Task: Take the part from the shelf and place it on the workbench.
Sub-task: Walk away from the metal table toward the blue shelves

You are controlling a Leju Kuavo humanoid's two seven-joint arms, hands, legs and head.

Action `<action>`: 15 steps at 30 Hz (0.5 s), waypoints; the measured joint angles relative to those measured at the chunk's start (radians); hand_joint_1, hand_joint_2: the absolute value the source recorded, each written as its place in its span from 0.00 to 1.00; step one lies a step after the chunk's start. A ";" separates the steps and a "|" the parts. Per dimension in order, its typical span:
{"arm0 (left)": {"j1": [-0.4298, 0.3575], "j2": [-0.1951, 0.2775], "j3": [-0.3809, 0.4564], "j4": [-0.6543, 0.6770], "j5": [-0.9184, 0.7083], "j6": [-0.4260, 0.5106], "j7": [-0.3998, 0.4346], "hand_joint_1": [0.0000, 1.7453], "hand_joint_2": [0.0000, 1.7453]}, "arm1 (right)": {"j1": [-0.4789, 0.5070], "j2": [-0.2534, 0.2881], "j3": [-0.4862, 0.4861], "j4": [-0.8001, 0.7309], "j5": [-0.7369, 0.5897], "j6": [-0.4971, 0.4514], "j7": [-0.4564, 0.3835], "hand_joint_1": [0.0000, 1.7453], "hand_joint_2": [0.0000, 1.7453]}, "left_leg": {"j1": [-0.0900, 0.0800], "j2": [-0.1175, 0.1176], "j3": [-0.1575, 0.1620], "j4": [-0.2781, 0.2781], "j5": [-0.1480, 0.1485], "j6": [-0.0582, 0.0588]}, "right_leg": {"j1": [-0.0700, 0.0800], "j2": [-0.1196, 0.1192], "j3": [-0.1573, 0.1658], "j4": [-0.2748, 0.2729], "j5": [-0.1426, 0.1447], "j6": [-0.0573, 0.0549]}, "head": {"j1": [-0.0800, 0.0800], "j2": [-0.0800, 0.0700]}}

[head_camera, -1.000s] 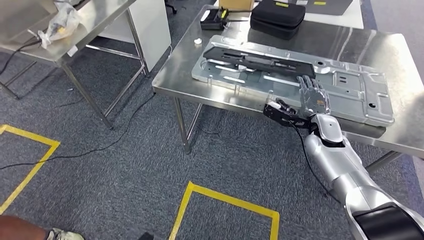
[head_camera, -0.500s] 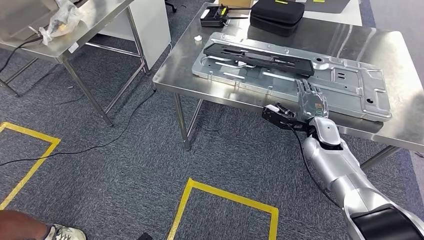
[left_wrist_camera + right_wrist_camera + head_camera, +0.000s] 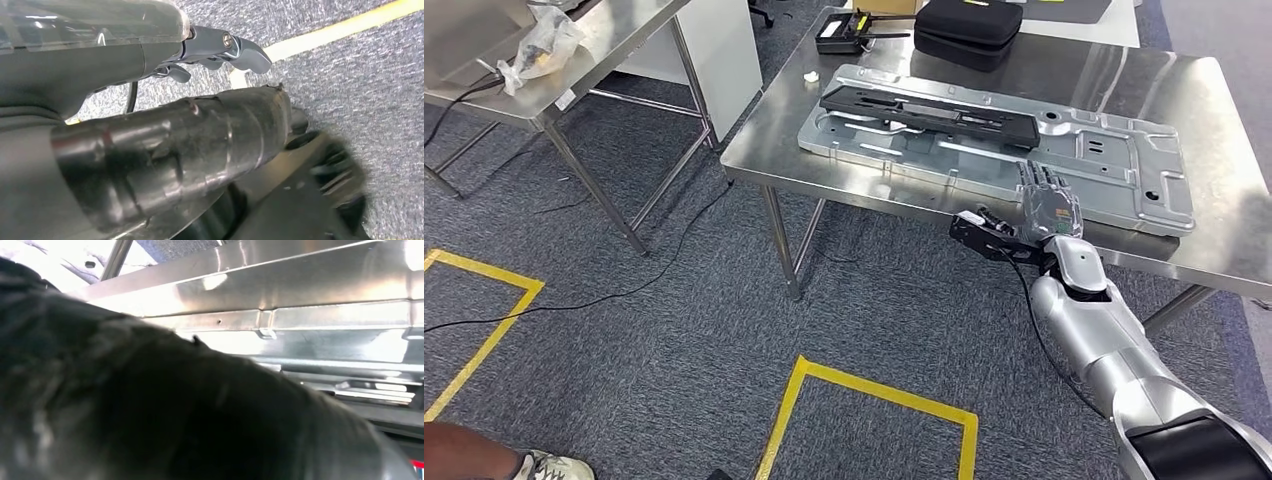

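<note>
The large flat stamped silver metal part (image 3: 999,155) lay on the shiny steel table (image 3: 1214,110), a long black plastic strip (image 3: 929,110) resting on top of it. The right hand (image 3: 1049,205) rested flat on the part's near edge, fingers straight and spread, gripping nothing. Over the last second the part had slid leftward across the head view, probably because the camera shifted, while the hand kept its contact. Placement looked done; the part was already released. The left hand (image 3: 220,50) hung above the floor, holding nothing, fingers loosely curled.
</note>
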 joint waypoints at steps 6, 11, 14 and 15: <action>-0.001 0.002 0.000 0.000 0.001 -0.003 0.002 0.00 0.00 | -0.001 0.001 -0.007 0.001 0.000 -0.001 -0.003 0.00 0.00 | 0.000 0.001 0.029 -0.082 0.032 0.022 | 0.001 0.000 -0.014 0.016 -0.011 0.030 | 0.000 0.000; 0.000 0.002 0.000 0.000 0.002 -0.002 0.002 0.00 0.00 | 0.005 0.001 -0.010 0.008 0.000 -0.002 -0.005 0.00 0.00 | 0.001 0.002 0.015 -0.084 0.046 0.034 | -0.005 0.000 -0.120 0.275 -0.143 0.046 | 0.000 0.000; 0.001 0.002 0.000 0.000 0.002 -0.003 0.002 0.00 0.00 | 0.006 0.001 -0.010 0.011 0.000 -0.002 -0.005 0.00 0.00 | 0.002 0.002 0.006 -0.072 0.046 0.031 | -0.010 -0.001 -0.049 0.156 -0.071 0.046 | 0.001 0.000; 0.000 0.002 0.000 0.000 0.002 -0.003 0.002 0.00 0.00 | 0.004 0.001 -0.010 0.011 0.000 -0.003 -0.005 0.00 0.00 | 0.000 0.002 0.003 -0.067 0.045 0.027 | -0.009 -0.001 -0.011 0.086 -0.047 0.043 | 0.001 0.000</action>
